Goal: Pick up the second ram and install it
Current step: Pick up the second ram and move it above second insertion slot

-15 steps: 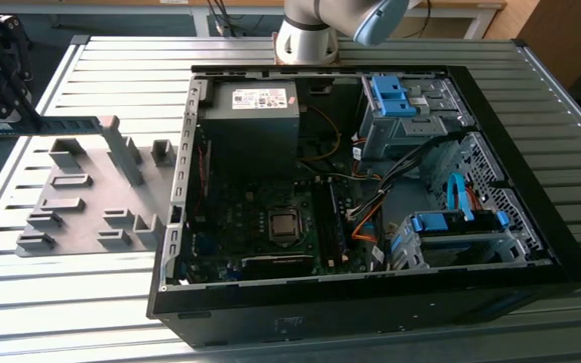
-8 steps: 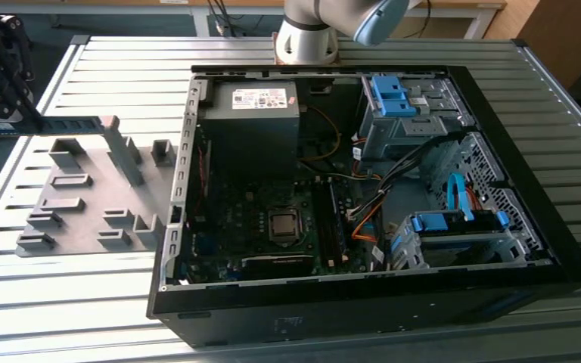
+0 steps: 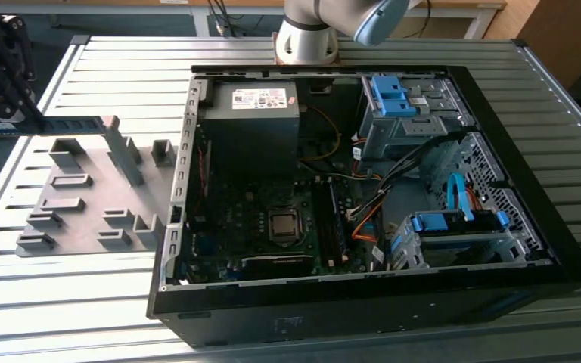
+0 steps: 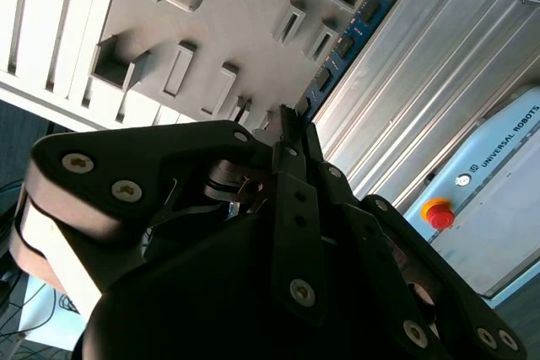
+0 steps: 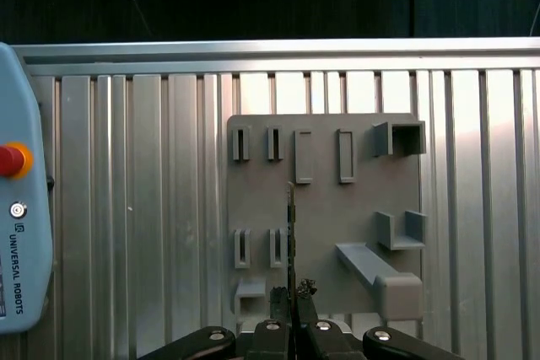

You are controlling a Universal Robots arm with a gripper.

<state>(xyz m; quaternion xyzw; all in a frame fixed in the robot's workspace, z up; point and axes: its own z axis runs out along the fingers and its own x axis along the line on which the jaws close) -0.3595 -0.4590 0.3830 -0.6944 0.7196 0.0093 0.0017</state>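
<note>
The fingers [image 5: 292, 294] are pinched narrow near the middle of the ram [image 5: 291, 225], which in the first wrist view shows edge-on as a thin dark line running out from between them. In the second wrist view the fingers [image 4: 291, 124] hold the same part and the ram [image 4: 346, 40] shows its blue face with dark chips in a row, reaching out away from the wrist. Below it lies a grey holder plate [image 5: 337, 208] with slotted blocks and open brackets, resting on the ribbed metal desk [image 5: 126, 208]. A pale blue pendant [image 5: 17, 208] with a red button lies on the desk beside the plate, apart from it. In the exterior view the gripper [image 3: 6, 113] hangs at the exterior view's left, and the ram [image 3: 69, 123] is held roughly level over the far end of the plate [image 3: 88, 204], near a tall upright block; whether it touches the plate I cannot tell. Just beside the plate, toward the exterior view's right, the open case [image 3: 532, 287] lies on its side with the motherboard [image 3: 260, 219] facing up, well apart from the ram. Behind the case stands the arm's base [image 3: 306, 38].
</note>
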